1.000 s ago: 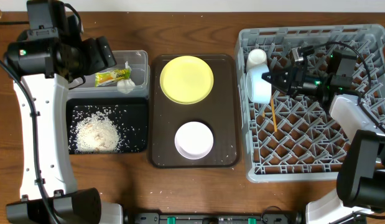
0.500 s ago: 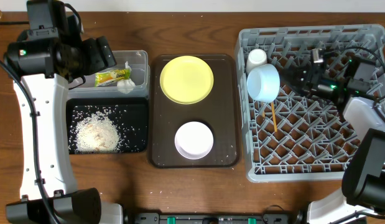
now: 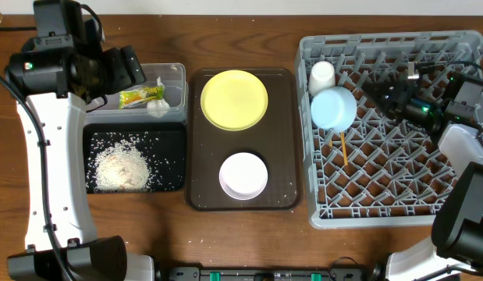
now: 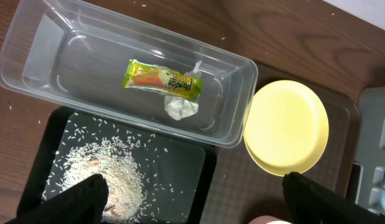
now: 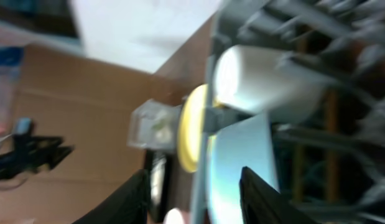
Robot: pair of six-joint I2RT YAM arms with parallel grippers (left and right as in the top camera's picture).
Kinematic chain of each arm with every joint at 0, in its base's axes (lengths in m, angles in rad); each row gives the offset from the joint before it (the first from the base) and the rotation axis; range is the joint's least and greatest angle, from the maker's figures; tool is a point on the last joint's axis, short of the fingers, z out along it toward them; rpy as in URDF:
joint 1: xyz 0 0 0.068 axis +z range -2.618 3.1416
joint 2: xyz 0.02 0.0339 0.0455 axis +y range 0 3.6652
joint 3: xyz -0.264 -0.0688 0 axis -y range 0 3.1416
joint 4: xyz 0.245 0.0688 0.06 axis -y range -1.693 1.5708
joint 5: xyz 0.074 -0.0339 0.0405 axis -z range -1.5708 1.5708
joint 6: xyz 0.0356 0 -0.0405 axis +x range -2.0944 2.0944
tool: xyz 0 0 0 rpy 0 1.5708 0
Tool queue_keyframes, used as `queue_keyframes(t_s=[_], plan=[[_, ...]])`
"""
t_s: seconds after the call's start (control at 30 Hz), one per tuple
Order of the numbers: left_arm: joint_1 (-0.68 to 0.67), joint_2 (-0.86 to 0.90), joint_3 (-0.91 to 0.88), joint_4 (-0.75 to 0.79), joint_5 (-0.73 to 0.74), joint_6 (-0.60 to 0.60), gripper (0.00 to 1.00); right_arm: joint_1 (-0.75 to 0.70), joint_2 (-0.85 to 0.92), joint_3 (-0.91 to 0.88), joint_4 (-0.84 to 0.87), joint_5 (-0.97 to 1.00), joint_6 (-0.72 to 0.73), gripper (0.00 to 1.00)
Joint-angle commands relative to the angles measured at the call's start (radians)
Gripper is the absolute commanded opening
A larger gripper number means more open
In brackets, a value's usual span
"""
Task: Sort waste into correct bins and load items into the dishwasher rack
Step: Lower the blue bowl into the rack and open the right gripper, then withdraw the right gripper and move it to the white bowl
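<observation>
The right gripper (image 3: pixel 374 94) hangs just beside the blue bowl (image 3: pixel 333 108), jaws apart and holding nothing. The bowl sits tilted among the pegs at the left side of the rack (image 3: pixel 397 195), close against the cup (image 3: pixel 322 74). This loading step looks all but done. To finish it well, draw straight back, clear of the rim, since a leaning bowl could tip. The bowl is pale blue, smooth and round. Farther left, the plate (image 3: pixel 234 99) and white bowl (image 3: pixel 243 175) wait on the brown tray (image 3: pixel 196 140). Farthest off, the left gripper (image 4: pixel 193 185) hovers spread wide and empty.
</observation>
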Motion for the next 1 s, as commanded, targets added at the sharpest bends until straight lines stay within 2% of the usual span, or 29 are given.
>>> queue_keyframes(t_s=[0.0, 0.23, 0.33, 0.5, 0.7, 0.97], plan=[[0.004, -0.002, 0.013, -0.003, -0.012, -0.013, 0.93, 0.013, -0.103, -0.002, -0.029, 0.165, -0.068, 0.4], [0.004, -0.002, 0.013, -0.003, -0.012, -0.013, 0.93, 0.182, -0.356, 0.039, -0.253, 0.567, -0.277, 0.45], [0.004, -0.002, 0.013, -0.003, -0.012, -0.013, 0.93, 0.332, -0.444, 0.049, -0.346, 0.788, -0.372, 0.45], [0.004, -0.002, 0.013, -0.003, -0.012, -0.013, 0.93, 0.611, -0.475, 0.048, -0.41, 0.995, -0.447, 0.46], [0.004, -0.002, 0.013, -0.003, -0.012, -0.013, 0.93, 0.915, -0.395, 0.048, -0.403, 1.14, -0.512, 0.46], [0.004, -0.002, 0.013, -0.003, -0.013, -0.013, 0.93, 1.158, -0.252, 0.048, -0.464, 1.082, -0.44, 0.39]])
